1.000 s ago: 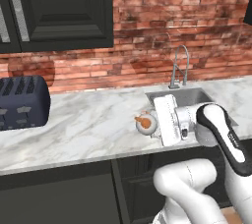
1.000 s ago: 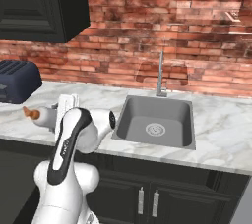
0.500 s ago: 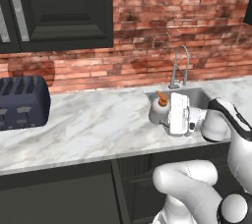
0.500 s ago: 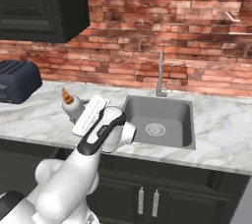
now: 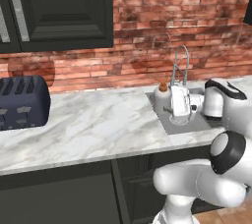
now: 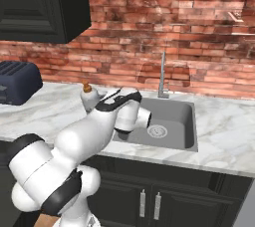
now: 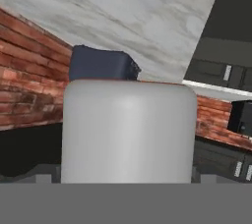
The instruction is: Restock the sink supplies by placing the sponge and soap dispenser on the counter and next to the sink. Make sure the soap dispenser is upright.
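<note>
My gripper [image 5: 170,103] is shut on the soap dispenser [image 5: 161,98], a white rounded bottle with an orange-brown nozzle pointing up. It is held upright at the left rim of the sink [image 5: 191,123], by the white marble counter [image 5: 93,125]. Whether its base touches the surface I cannot tell. From the right base view the soap dispenser [image 6: 90,99] stands just left of the sink [image 6: 175,117], partly behind my forearm. In the hand view the soap dispenser [image 7: 128,129] sits close between my fingers. The sponge is out of view.
A curved chrome faucet [image 5: 180,64] rises behind the basin. A dark blue toaster [image 5: 22,101] stands at the counter's left end. Dark upper cabinets [image 5: 59,9] hang over the counter against the brick wall. Dark lower cabinets [image 6: 149,201] sit below.
The soap dispenser has turned from lying sideways, nozzle to the left, to upright. My gripper has carried it back and toward the sink's left rim.
</note>
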Tool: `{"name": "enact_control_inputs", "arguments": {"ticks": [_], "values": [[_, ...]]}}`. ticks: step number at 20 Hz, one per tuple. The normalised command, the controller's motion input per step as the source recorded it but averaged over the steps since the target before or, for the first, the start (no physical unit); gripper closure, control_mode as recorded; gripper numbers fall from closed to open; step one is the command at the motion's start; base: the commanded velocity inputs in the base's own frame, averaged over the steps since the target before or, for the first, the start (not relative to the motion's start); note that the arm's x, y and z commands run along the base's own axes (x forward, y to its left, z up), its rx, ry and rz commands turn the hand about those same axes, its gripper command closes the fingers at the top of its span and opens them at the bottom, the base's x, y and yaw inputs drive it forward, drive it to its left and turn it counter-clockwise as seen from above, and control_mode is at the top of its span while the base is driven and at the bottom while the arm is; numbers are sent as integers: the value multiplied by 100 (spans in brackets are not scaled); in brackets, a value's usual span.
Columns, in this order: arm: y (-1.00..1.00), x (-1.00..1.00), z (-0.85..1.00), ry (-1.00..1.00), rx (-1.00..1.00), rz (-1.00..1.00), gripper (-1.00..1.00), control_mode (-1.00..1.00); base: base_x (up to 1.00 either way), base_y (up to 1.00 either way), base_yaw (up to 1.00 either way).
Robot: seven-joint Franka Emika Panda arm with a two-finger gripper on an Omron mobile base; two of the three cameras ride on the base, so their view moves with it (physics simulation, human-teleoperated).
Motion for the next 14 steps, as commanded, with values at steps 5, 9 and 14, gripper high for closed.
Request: {"name": "enact_control_inputs", "arguments": {"ticks": [5, 9, 14], "values": [[-5, 48, -38, 7, 0, 0, 100, -100, 0, 0, 0], [0, 46, -35, 3, 1, 0, 100, -100, 0, 0, 0], [0, 41, -15, 5, 0, 0, 100, -100, 0, 0, 0]]}}
